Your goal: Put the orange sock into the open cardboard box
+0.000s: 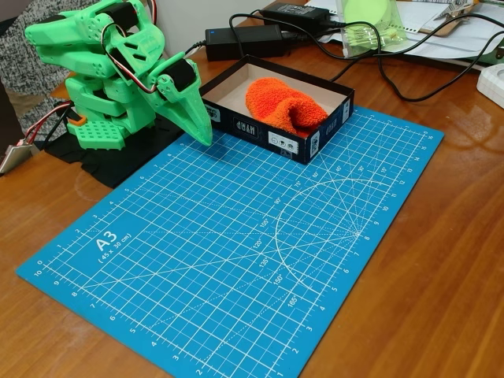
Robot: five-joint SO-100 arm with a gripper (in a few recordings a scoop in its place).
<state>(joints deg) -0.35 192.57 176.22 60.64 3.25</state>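
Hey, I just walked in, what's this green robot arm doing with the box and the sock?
The orange sock already lies inside the open cardboard box, which sits at the far edge of the blue cutting mat. The green arm is folded beside the box, its gripper pointing down at the mat just left of the box and holding nothing. Its jaws are shut. Nothing is touching the sock now.

A: Where's free room?
B: Across the blue cutting mat (236,252), in front of the open cardboard box (315,138).
A: Obstacles?
B: The box's walls; cables (409,87) and power adapters (244,41) behind it.
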